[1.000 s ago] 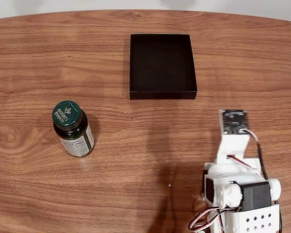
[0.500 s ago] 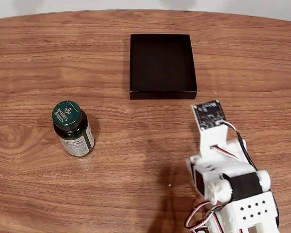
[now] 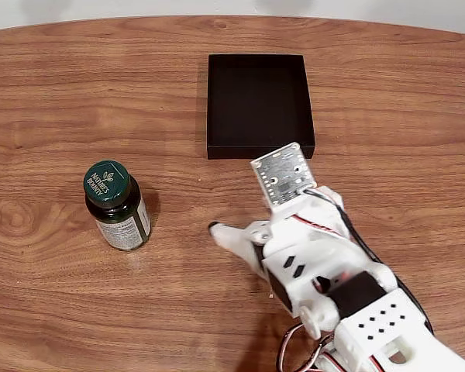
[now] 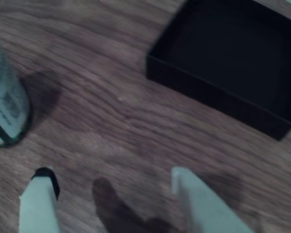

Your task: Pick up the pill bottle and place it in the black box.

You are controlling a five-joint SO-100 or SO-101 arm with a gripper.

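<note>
In the wrist view the gripper [image 4: 111, 177] hangs spread wide over bare table [image 4: 111, 111], holding nothing.

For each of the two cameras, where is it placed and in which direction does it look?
Fixed view: high above the wooden table, looking steeply down; the white arm enters at lower right, its gripper pointing left toward the pill bottle.
Wrist view: rides on the arm, looking forward and down past two spread fingers at the table.
Shared: the pill bottle, at the wrist view's left edge, and the empty black box.
</note>
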